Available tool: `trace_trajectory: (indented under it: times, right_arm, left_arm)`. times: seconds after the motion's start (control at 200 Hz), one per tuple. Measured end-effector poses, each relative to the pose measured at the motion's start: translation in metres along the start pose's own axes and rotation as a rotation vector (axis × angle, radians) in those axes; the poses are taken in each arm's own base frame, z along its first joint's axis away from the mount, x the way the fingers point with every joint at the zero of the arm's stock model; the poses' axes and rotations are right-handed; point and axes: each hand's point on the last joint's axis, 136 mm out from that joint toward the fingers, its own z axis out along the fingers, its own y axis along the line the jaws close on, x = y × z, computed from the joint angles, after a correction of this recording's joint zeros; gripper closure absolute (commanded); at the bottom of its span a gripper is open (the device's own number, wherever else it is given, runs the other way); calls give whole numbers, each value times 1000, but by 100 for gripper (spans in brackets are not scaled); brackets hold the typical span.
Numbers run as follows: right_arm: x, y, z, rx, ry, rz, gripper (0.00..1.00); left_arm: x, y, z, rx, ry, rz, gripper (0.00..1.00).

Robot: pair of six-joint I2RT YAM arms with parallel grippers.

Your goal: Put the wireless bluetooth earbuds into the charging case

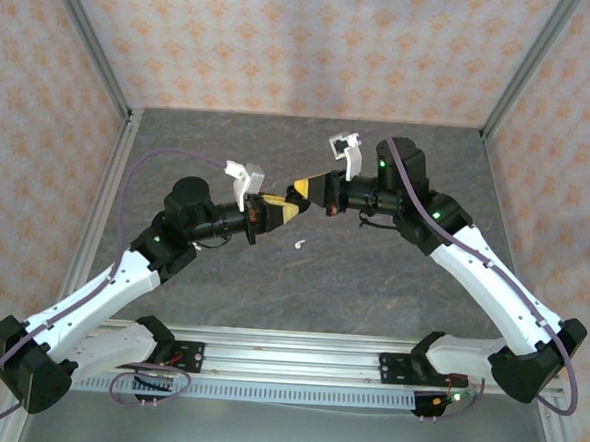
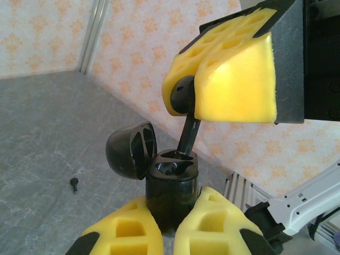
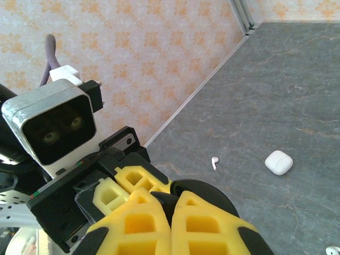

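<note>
Lying at the lower left of the left wrist view, a loose black earbud (image 2: pixel 75 184) rests on the grey surface (image 2: pixel 42 122), well apart from everything else. At bottom centre, the left hand (image 2: pixel 171 204) is clamped on the black charging case (image 2: pixel 171 180), which is held upright with its lid (image 2: pixel 130 151) hinged open to the left. Above it, toward the upper right, the right hand (image 2: pixel 192 87) pinches a second black earbud (image 2: pixel 188 127) by the head. Its stem points down and the tip meets the case's open top. How far it has entered cannot be told. In the right wrist view, a white earbud (image 3: pixel 214 162) lies right of centre, with a closed white case (image 3: pixel 279 162) near it, further right.
</note>
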Motion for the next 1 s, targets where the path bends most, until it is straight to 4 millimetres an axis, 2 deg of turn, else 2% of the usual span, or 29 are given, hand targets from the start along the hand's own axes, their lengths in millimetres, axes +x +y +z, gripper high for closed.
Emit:
trace_trajectory:
  times: [0.47,1.001]
  right_arm:
    - [13,6,-1,-41,59,-59,96]
    - [14,18,-4,-105,73,-102,93]
  left_arm:
    - [1,-8,-4,27,11,-6,100]
    - [-5,-17,-7,56,11,1,100]
